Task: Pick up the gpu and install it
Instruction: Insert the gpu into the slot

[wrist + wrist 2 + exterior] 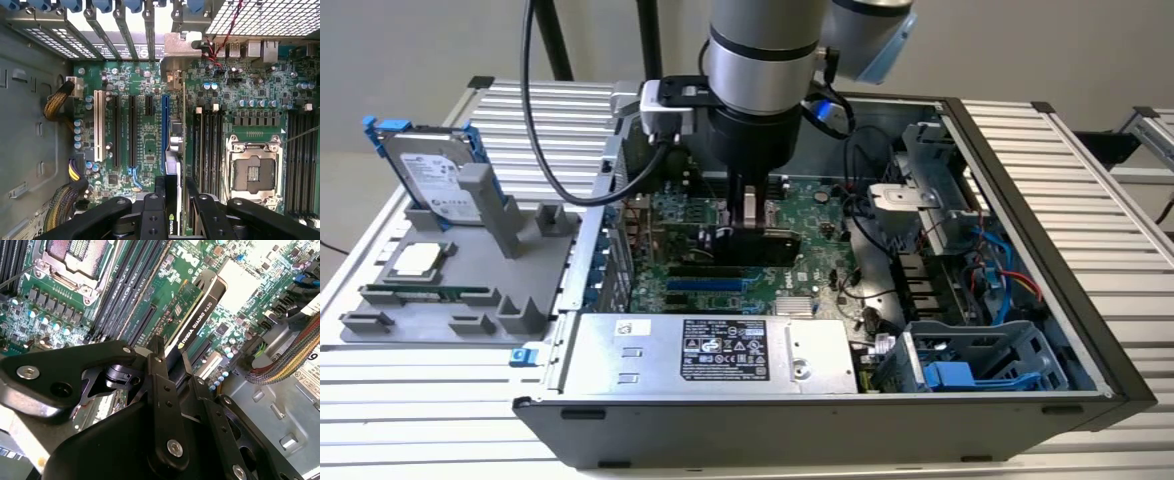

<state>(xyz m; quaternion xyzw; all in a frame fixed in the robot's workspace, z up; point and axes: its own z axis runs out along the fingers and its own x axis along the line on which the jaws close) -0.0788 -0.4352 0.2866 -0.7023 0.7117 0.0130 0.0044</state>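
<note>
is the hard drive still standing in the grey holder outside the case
Yes, in the exterior view the hard drive stands upright in the grey holder, at the exterior view's left of the computer case.

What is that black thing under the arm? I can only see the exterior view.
Observer: That is the gpu, standing on its edge. In the second wrist view the gripper clamps it from both sides.
Operator: Where on the board is it?
Observer: In the first wrist view it runs alongside the long blue slot, with the row of black memory slots on its other side.
</note>
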